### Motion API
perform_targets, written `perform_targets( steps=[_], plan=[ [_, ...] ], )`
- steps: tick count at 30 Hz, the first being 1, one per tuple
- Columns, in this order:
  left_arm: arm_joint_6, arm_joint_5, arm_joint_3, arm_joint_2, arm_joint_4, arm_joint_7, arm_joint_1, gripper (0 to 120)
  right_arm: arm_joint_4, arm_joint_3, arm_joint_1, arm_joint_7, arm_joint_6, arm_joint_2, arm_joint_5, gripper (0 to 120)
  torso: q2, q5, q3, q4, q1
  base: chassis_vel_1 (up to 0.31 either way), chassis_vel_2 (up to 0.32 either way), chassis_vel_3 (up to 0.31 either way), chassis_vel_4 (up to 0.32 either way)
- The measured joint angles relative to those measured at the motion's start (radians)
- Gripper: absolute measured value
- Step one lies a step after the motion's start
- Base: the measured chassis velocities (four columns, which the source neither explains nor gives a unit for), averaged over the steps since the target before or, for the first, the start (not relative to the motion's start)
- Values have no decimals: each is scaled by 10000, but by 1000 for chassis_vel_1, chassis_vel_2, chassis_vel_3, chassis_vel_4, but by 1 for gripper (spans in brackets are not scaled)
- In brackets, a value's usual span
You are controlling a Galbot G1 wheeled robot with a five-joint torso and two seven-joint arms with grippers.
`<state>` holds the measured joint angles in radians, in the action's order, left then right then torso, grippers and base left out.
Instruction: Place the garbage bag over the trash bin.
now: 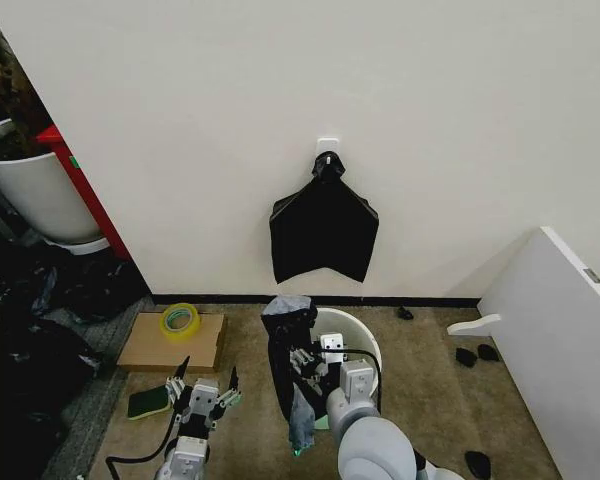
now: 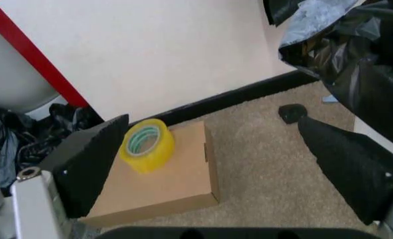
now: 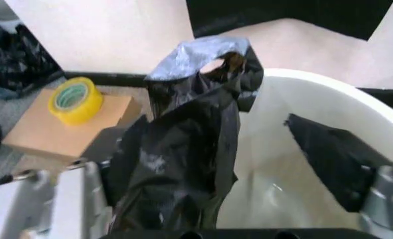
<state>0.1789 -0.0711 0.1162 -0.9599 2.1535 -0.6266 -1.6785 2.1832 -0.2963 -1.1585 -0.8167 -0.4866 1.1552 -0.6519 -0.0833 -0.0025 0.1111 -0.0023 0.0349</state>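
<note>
- Right gripper [image 1: 302,362] sits at the near-left rim of the bin [image 1: 365,335]. From the wrist view we can't really tell if it's clamped on the bag [image 1: 289,365]: one finger is buried behind the plastic, the other stands clear over the bin's mouth, so it looks spread to us.
- The bag hangs in a bunched column just left of the bin, draped against that gripper, top edge above the rim, not over the opening yet.
- Handling guess: super light, floppy, slick film. It'll collapse and slide, so we'd pinch the top hem, one layer only, and stretch it across the rim.
- Left gripper [image 1: 206,392] hovers well left of the bin, jaws open, holding nothing.
- Stuff around: cardboard box [image 1: 172,345] with a yellow tape roll [image 1: 180,320] left of the bin, a black bundle [image 1: 323,229] on a wall hook behind it, small dark bits on the carpet to its right. Nothing blocks the mouth.
</note>
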Motion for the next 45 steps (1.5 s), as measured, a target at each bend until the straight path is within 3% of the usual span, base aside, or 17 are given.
perform_targets(
  steps=[7, 19, 30, 33, 37, 41, 43, 45],
  plan=[
    [52, 24, -27, -49, -49, 14, -2, 100, -341, -275, 214, -158, -175, 203, 87, 100, 0, 0, 0, 1, 0, 0, 0, 0, 0],
    [74, 13, -37, -105, -104, 25, 91, 100, -968, -454, 434, -517, -706, 260, 242, 99, 0, 1, 0, 0, 0, 0, 0, 0, 0],
    [-19, -410, -182, -85, -201, 255, 398, 100, -895, -12, 250, -373, -255, 196, -594, 61, 0, 0, 0, 1, 0, 0, 0, 0, 0],
    [-13, -607, -188, 99, -214, 360, 545, 100, -895, 136, 124, -316, -77, 152, -706, 46, 0, 1, 0, 1, 0, 0, 0, 0, 0],
    [-58, -1083, -189, 239, -214, 594, 814, 100, -988, 198, 15, -214, 113, 87, -569, 36, 0, 1, 0, 2, 0, 0, 0, 0, 0],
    [-137, -3107, -195, 412, -238, 1281, 1718, 100, -1122, 294, -191, 106, 710, -57, -189, 18, 0, 1, 0, 1, 0, 0, 0, 0, 0],
    [-119, -3396, -201, 421, -211, 1371, 1844, 100, -1119, 317, -210, 110, 743, -63, -187, 16, 0, 0, 0, 1, 0, 0, 0, 0, 0],
    [46, -4829, -266, 438, -32, 1829, 2422, 100, -1068, 451, -327, 126, 918, -80, -183, 5, 0, 1, 0, -2, 0, 0, 0, 0, 0]
  ],
)
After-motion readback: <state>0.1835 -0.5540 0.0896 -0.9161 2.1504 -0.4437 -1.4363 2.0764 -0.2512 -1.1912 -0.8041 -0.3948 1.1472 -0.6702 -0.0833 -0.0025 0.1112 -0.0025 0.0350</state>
